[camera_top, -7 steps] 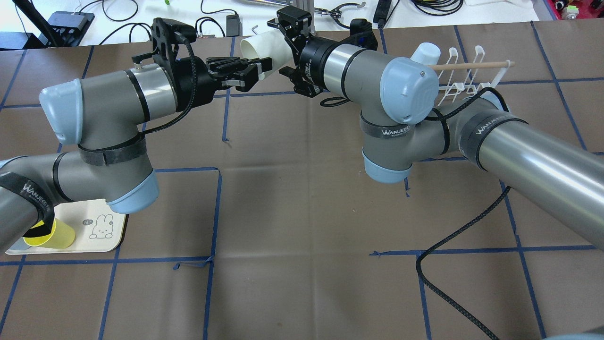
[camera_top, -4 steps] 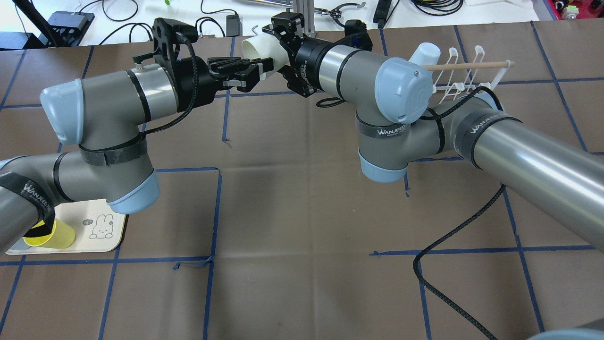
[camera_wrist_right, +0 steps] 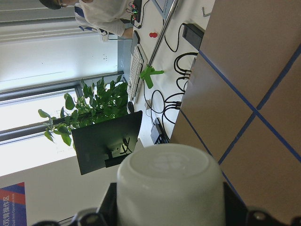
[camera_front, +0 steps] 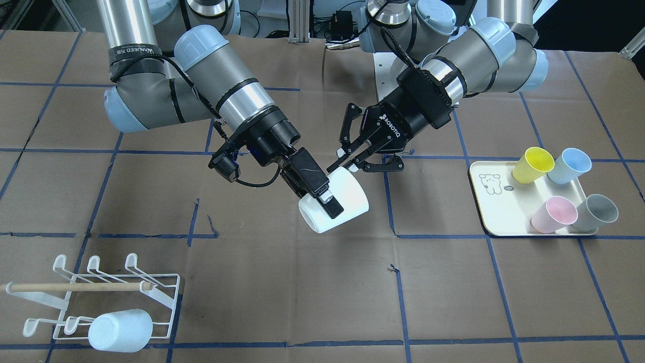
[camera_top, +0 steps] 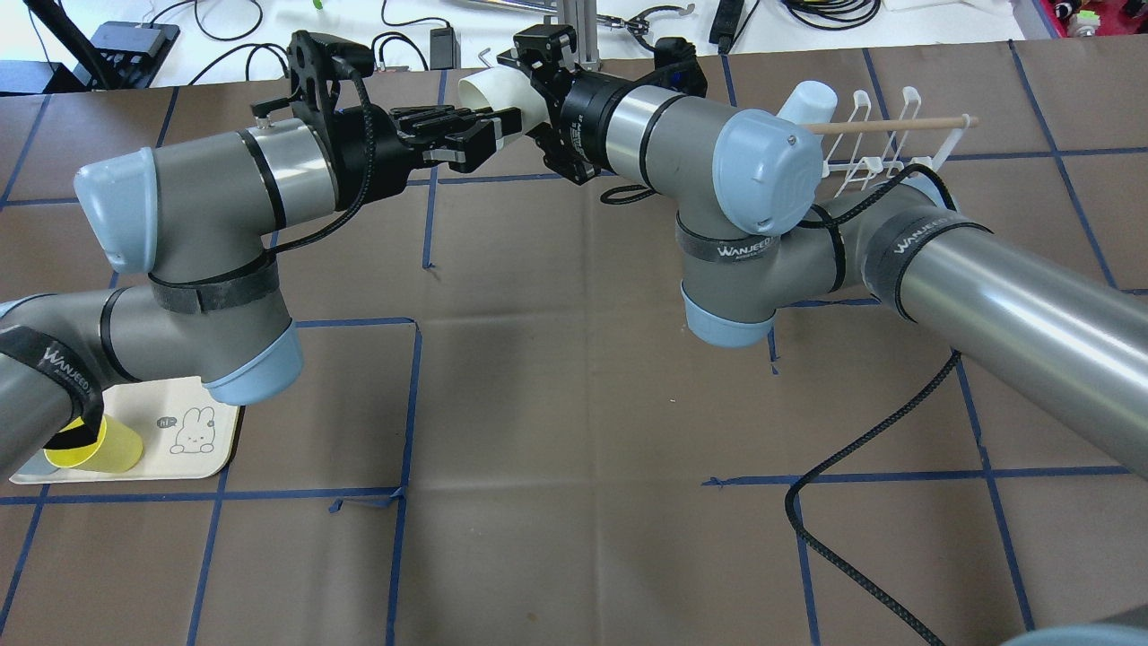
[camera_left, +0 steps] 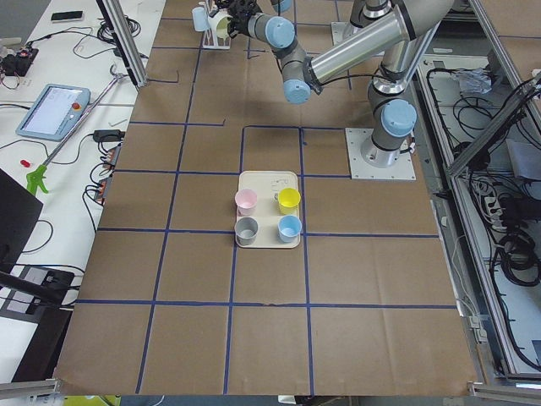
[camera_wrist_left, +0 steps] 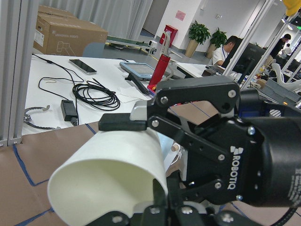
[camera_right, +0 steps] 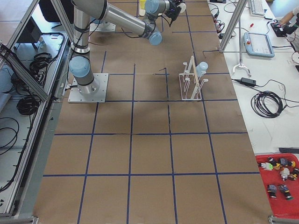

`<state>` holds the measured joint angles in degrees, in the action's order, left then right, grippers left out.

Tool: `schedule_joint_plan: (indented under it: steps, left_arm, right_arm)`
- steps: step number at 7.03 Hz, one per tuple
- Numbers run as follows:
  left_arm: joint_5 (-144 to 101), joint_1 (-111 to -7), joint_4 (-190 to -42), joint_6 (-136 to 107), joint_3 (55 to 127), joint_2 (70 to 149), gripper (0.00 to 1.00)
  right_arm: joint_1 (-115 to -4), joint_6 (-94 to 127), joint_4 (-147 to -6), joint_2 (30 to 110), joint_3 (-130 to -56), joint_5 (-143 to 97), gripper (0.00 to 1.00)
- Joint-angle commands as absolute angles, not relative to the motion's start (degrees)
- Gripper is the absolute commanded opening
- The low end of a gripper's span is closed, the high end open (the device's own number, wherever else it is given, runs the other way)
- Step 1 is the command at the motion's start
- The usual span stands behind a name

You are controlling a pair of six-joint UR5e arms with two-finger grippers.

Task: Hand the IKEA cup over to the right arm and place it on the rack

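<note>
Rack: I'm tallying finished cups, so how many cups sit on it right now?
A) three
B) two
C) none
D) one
D: a single pale blue cup rests on the rack, and the front-facing and right-side views show no other cup there.
</note>
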<state>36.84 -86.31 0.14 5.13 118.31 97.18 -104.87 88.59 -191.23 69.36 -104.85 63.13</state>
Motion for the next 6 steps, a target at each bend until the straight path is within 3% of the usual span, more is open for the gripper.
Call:
schedule_joint_plan:
  steps: [1,2,6]
  left_arm:
    - [36.8,-86.2,0.3,2.6,118.0,97.0,0.86]
    - [36.8,-86.2,0.3,2.2,118.0,97.0,0.99]
    - [36.7,-78.0,-2.1,2.0,120.6,92.6,0.99]
  right_arm:
    - [-104.9,88.6,-191.2,69.4,-104.9,62.1,0.37]
    - [-104.9,88.5,-191.3,69.4,-104.8,62.1,0.35]
    - [-104.2,88.4,-191.6,69.4,-104.6,65.9,0.19]
